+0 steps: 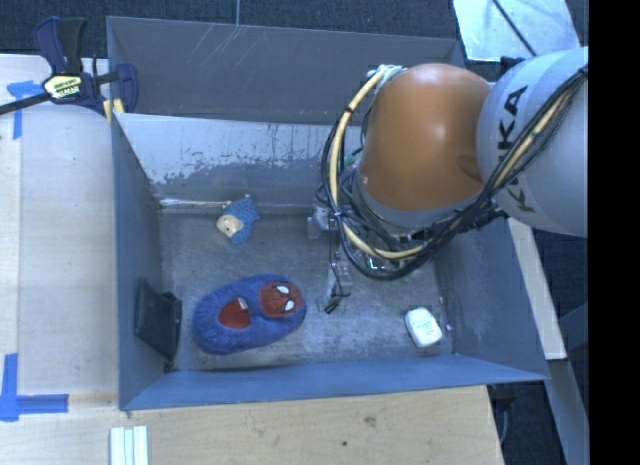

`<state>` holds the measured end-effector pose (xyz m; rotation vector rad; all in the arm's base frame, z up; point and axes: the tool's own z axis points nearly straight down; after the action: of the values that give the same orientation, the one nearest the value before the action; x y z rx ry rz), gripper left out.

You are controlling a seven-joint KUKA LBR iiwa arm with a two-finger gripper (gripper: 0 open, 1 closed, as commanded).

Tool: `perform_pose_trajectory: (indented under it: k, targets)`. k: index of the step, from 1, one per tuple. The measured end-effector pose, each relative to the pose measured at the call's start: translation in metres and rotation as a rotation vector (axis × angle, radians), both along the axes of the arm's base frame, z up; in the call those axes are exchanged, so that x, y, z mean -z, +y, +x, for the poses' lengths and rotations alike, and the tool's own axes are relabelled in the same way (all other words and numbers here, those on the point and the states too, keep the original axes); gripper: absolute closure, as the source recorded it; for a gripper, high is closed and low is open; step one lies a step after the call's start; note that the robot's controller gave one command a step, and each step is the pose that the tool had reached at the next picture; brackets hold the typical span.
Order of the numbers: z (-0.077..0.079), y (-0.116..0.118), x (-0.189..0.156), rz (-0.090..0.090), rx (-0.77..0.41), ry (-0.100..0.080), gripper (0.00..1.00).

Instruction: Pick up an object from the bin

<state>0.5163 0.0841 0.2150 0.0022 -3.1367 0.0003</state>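
Where the front wall of the grey bin (300, 383) runs along the bottom of the frame, three things lie nearest on its floor. A black block (158, 318) leans in the lower left corner. A blue slipper (248, 315) of soft plush with two red rounds on top lies just right of the block. A small white piece (424, 327) lies well apart at the lower right. A little farther in, near the middle of the floor, the thin dark tool (335, 291) hangs low over bare metal. It is just beside the right end of the blue slipper and apart from the white piece. Whether the tool is open or closed cannot be told, and nothing can be seen in it. Farther back, toward the upper left of the floor near the rear wall, sits a small blue and tan toy (237, 221). Above the tool, an orange cover (425, 138) ringed with looped cables (350, 153) fills the upper right, joined to the grey arm (545, 143) at the right edge.
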Motion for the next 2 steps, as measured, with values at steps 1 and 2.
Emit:
perform_pose_trajectory:
  k: [1,2]
  targets:
    - [0.0239,0.0646,0.1251,0.001,-0.334,-0.002,0.00]
    - [0.0275,0.0645,0.1199,0.003,-0.330,-0.013,1.00]
